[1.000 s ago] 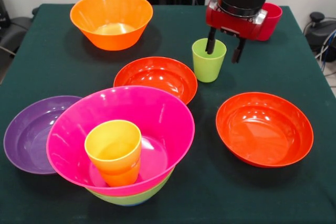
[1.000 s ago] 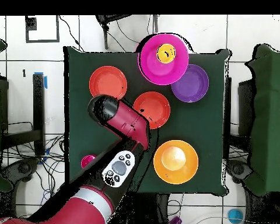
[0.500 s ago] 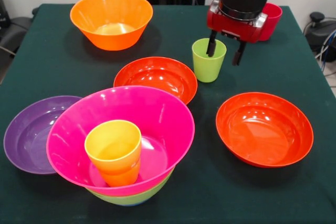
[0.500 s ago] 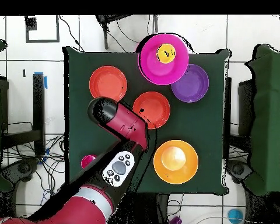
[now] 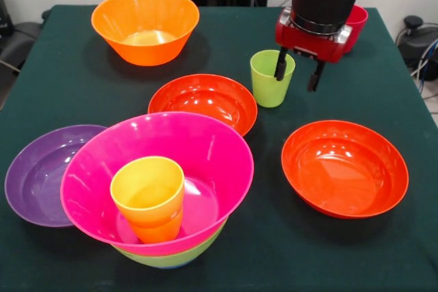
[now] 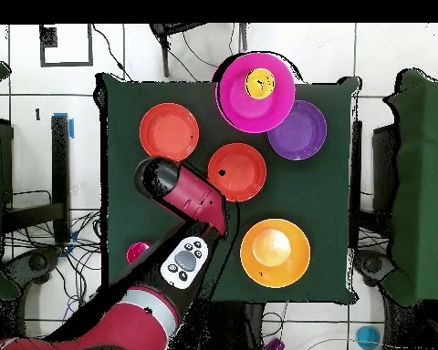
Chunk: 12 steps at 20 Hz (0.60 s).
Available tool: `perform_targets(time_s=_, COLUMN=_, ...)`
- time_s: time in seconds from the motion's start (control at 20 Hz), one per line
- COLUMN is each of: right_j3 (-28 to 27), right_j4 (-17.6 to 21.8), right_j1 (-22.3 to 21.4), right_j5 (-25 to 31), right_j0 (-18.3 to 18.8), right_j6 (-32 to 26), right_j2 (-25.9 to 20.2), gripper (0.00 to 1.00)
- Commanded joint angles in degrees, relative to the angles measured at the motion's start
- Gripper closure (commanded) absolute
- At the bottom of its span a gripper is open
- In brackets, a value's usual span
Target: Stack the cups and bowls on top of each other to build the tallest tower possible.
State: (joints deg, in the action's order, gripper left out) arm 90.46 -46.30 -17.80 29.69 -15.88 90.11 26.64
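Nearby, red-orange bowls (image 5: 203, 100) flank the green cup (image 5: 271, 78).

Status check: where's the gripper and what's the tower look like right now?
Gripper open, beside the green cup, not closed on it. Tower: yellow cup in magenta bowl on green bowl. Nothing blocking.
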Motion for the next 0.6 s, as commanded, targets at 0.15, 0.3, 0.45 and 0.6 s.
perform_targets(time_s=0.15, right_j3=4.8, right_j4=2.5, right_j1=1.4, right_j5=-5.7, right_j0=1.2, right_j6=8.6, right_j2=-11.1, gripper=0.00)
perform_targets(time_s=0.3, right_j3=4.4, right_j4=2.9, right_j1=1.5, right_j5=-5.6, right_j0=1.6, right_j6=8.6, right_j2=-11.1, gripper=0.00)
perform_targets(time_s=0.45, right_j3=5.2, right_j4=3.0, right_j1=1.4, right_j5=-6.5, right_j0=2.0, right_j6=8.4, right_j2=-11.9, gripper=0.00)
perform_targets(time_s=0.6, right_j3=6.6, right_j4=3.0, right_j1=0.4, right_j5=-6.7, right_j0=1.5, right_j6=9.1, right_j2=-11.9, gripper=0.00)
